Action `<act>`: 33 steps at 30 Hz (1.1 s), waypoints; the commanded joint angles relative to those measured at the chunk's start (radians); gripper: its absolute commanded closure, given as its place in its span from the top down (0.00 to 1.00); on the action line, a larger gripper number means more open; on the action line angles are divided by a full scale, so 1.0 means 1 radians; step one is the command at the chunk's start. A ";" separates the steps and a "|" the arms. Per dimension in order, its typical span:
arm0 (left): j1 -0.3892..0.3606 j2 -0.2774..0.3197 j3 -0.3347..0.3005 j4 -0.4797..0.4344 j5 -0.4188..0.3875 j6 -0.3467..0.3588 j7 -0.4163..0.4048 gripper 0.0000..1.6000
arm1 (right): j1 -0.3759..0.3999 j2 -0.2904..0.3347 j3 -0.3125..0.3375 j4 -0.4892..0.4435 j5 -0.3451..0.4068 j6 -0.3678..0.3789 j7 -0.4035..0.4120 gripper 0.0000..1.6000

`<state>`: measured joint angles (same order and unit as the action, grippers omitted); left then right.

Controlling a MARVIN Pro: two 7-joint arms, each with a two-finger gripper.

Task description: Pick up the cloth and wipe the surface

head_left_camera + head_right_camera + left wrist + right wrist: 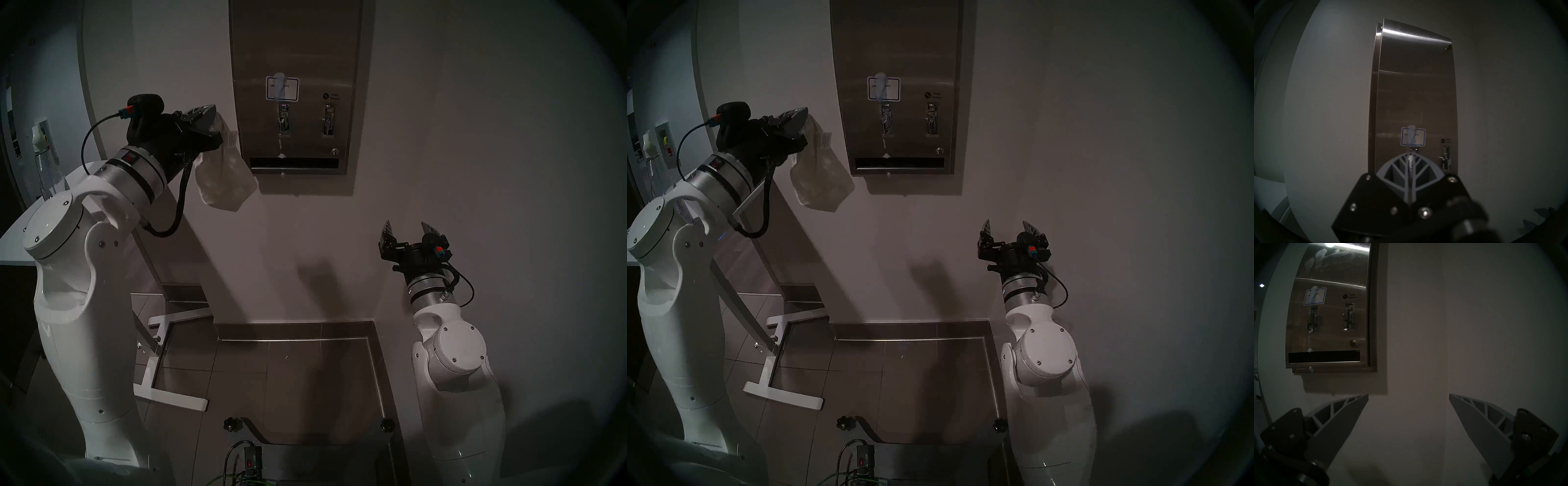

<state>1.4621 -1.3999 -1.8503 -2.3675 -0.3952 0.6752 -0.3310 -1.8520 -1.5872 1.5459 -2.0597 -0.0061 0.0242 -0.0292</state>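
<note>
From the head camera I see the left gripper (pixel 212 127) raised at about 10 o'clock in the view, its jaws clenched on the top edge of the cloth (pixel 224 176). The cloth hangs free below the fingers, its small white tag turned toward the dispenser front (pixel 295 44), and its right edge lies just beside the dispenser's lower left corner; I cannot tell whether they touch. The dispenser front occupies 12 o'clock, mounted on the wall (pixel 475 169). A white foamy streak (pixel 280 86) runs down over the blue-bordered label (pixel 293 89), past the left lever slot (pixel 284 118), with blobs at the dark horizontal slot (pixel 293 163). The right gripper (pixel 409 230) sits at about 4 o'clock, well apart from the dispenser, jaws released wide and grasping nothing.
</note>
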 commanded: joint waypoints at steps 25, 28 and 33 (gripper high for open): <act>0.017 -0.034 0.032 -0.057 0.007 -0.055 -0.009 0.00 | 0.016 0.000 0.001 -0.040 -0.001 -0.006 -0.001 1.00; 0.017 -0.036 0.033 -0.057 0.010 -0.056 -0.010 0.00 | 0.016 0.000 0.001 -0.040 -0.001 -0.006 -0.001 1.00; 0.017 -0.039 0.032 -0.057 0.014 -0.056 -0.012 0.00 | 0.031 0.012 -0.003 -0.045 0.013 0.016 0.025 1.00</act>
<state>1.5034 -1.4381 -1.8167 -2.4035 -0.3778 0.6390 -0.3391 -1.8521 -1.5872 1.5459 -2.0602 -0.0061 0.0242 -0.0293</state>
